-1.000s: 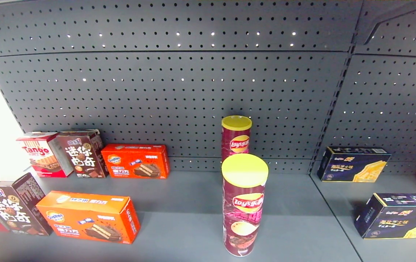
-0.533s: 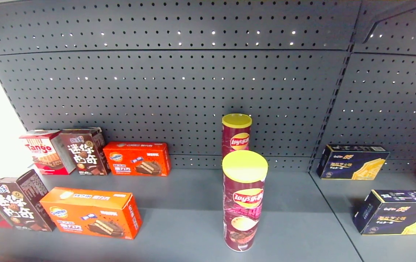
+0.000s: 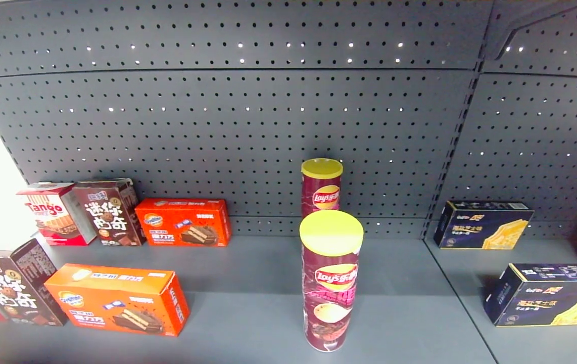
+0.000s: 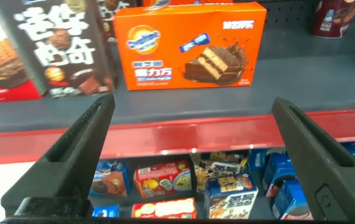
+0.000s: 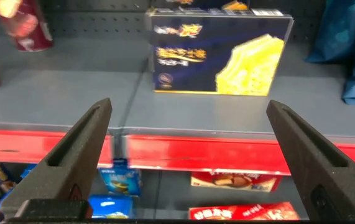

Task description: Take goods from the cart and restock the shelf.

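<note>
The grey shelf [image 3: 248, 283] carries two maroon chip cans with yellow lids, one in front [image 3: 330, 280] and one behind it [image 3: 321, 187]. Orange wafer boxes stand at front left [image 3: 116, 306] and back left [image 3: 183, 222]. Dark blue boxes sit on the right [image 3: 483, 225] [image 3: 546, 294]. My left gripper [image 4: 193, 158] is open in front of the shelf's red edge [image 4: 183, 134], facing the front orange box [image 4: 189, 46]. My right gripper [image 5: 189, 158] is open too, below a dark blue box [image 5: 221, 53]. Both hold nothing.
Brown and red snack boxes [image 3: 106, 212] [image 3: 53, 213] stand at the shelf's back left, another brown one [image 3: 8, 290] at front left. A pegboard wall [image 3: 248, 126] backs the shelf. A lower shelf holds several small packs [image 4: 227, 186]. Bare shelf lies either side of the cans.
The whole head view has shifted slightly, so the camera moved. The goods on the shelf keep their places relative to each other.
</note>
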### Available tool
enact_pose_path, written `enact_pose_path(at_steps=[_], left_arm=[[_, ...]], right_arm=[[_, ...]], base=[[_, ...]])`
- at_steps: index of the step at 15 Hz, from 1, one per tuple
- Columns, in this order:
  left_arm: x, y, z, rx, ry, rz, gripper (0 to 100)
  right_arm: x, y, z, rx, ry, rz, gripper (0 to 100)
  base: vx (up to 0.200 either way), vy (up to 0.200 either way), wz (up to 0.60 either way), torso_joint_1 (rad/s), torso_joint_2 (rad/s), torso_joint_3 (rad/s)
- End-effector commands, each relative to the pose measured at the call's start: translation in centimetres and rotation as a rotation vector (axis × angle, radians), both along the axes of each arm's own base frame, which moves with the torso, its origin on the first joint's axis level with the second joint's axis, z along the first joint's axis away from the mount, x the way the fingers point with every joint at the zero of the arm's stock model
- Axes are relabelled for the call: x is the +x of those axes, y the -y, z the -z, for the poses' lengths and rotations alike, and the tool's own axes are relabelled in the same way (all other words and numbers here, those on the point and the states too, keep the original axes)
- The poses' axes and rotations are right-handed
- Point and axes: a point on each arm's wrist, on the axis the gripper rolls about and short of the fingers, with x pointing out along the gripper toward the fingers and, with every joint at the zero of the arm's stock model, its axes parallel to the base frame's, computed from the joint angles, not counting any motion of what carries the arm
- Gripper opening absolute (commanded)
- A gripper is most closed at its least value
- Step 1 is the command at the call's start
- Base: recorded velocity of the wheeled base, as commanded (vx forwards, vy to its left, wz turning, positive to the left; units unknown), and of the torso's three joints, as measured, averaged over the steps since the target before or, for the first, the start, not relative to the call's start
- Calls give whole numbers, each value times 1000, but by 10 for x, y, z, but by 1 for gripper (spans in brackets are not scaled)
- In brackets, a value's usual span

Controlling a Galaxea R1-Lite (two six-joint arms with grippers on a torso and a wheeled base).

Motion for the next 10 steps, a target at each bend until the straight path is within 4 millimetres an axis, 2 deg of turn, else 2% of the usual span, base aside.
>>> enact_pose_path(at_steps=[1, 10], left_arm=[[0, 0, 0, 0, 0, -2, 100], [0, 0, 0, -2, 0, -2, 100]], right_arm=[[0, 0, 0, 0, -1, -2, 100], [0, 0, 0, 0, -1, -2, 100]], base=[[0, 0, 0, 0, 0, 0], [0, 0, 0, 0, 0, 0]])
